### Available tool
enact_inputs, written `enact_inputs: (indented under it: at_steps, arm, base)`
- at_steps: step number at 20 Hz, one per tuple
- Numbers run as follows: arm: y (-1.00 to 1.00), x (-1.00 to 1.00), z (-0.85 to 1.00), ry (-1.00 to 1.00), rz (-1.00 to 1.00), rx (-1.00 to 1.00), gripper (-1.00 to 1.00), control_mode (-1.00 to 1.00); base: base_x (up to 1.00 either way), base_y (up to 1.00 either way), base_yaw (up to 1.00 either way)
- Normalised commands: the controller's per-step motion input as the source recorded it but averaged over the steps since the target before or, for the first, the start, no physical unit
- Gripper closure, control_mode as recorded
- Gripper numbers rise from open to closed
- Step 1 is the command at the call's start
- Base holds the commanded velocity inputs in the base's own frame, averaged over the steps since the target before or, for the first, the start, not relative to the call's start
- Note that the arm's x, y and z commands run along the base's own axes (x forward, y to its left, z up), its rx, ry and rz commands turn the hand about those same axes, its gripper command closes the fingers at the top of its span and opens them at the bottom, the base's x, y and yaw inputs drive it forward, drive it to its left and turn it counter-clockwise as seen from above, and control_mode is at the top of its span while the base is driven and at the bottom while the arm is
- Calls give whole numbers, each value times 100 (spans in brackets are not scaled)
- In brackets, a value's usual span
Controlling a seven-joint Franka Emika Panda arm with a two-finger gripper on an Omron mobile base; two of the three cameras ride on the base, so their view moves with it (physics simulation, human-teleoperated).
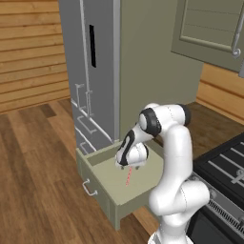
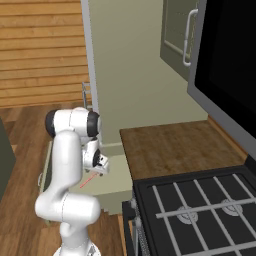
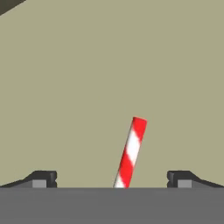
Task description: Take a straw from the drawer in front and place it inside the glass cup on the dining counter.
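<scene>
The sage-green drawer (image 1: 102, 199) stands pulled out, its silver handle (image 1: 88, 188) facing the wood floor. On its pale floor (image 3: 109, 65) lies the red-and-white striped straw (image 1: 127, 177) (image 2: 88, 181) (image 3: 130, 152). My gripper (image 1: 129, 167) (image 2: 103, 171) (image 3: 112, 179) hangs just above the straw, pointing down into the drawer (image 2: 116, 176). It is open: the two fingertips (image 3: 43, 178) stand far apart with the straw between them, untouched. The glass cup and the dining counter are out of view.
A tall grey refrigerator (image 1: 95, 71) with bar handles rises right behind the drawer. To the right are a wood-topped counter (image 2: 175, 145) and a black stove (image 2: 200, 210) (image 1: 226, 169). A green wall cabinet (image 1: 209, 28) hangs above. Open wood floor (image 1: 38, 181) lies left.
</scene>
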Motion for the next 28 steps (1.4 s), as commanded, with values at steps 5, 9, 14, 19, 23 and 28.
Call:
enact_inputs:
  at_steps: [5,9,14,19,23,28]
  arm:
    - [0,0,-43,2,-8,0,-100,-100]
    - [0,0,-51,6,-6,0,100,-100]
    - [0,0,-49,5,-5,0,100,-100]
    - [0,0,-41,2,-2,-2,100,-100]
    - [7,-9,-24,0,0,-3,100,-100]
    - [10,-16,-12,0,0,-3,100,-100]
  base:
    - [0,0,0]
    - [0,0,0]
    - [0,0,0]
    - [0,0,0]
    - [0,0,0]
    - [0,0,0]
